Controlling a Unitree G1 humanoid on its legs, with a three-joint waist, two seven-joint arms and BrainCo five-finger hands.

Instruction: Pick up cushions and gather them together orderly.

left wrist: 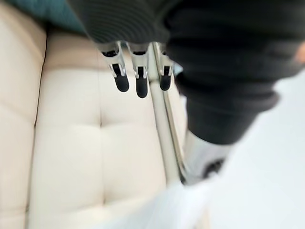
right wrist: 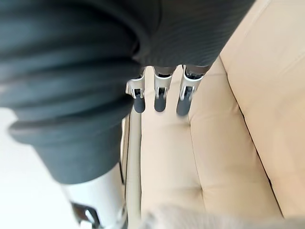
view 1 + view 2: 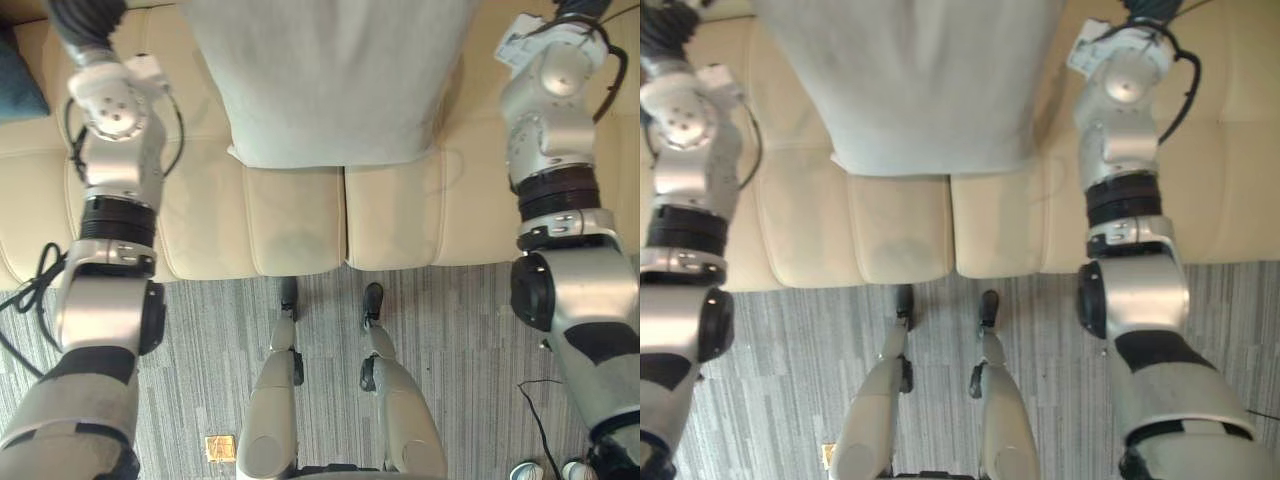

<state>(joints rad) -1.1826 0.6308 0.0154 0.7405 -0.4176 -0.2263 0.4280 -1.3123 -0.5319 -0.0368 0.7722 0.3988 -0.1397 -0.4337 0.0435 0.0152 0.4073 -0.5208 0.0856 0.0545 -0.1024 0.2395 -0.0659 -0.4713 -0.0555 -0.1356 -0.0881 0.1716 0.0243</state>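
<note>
teal cushion (image 3: 18, 85): smooth fabric, at the far left end of the sofa (image 3: 300, 230), which is cream, leather-like, with stitched panels. left hand (image 1: 138, 76): fingers straight, released, beside the pale grey cushion (image 3: 330, 80). this cushion is large, matte and square-cornered, and rests at sofa centre between both arms. right hand (image 2: 159, 98): fingers straight, released.

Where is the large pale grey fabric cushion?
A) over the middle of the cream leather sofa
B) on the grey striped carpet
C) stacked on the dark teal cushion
A: the pale grey cushion lies over the seat of the cream sofa, apart from the carpet and the teal cushion.
</note>
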